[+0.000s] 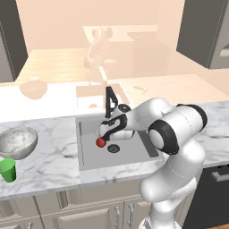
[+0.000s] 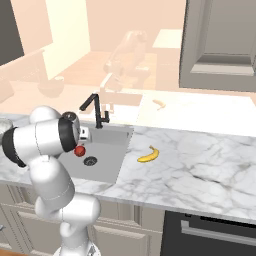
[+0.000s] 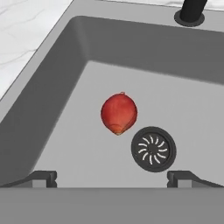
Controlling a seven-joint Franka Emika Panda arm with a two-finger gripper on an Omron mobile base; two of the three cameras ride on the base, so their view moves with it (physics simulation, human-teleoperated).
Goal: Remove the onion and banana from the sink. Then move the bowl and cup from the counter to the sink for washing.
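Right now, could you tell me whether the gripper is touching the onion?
Apart. The hand view shows bare sink floor between the onion and the open gripper.

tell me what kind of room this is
A kitchen, rendered rather than real by the look of it. A grey sink with a black faucet sits in a marble counter over beige cabinets, and a dark oven front shows below.

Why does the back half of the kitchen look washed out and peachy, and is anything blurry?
Left and right base views: a pale peach haze veils everything behind the counter, while the sink, bowl, cup and banana stay crisp. Hand view: the onion and drain are sharp, evenly lit, with hardly any shadow or glare.
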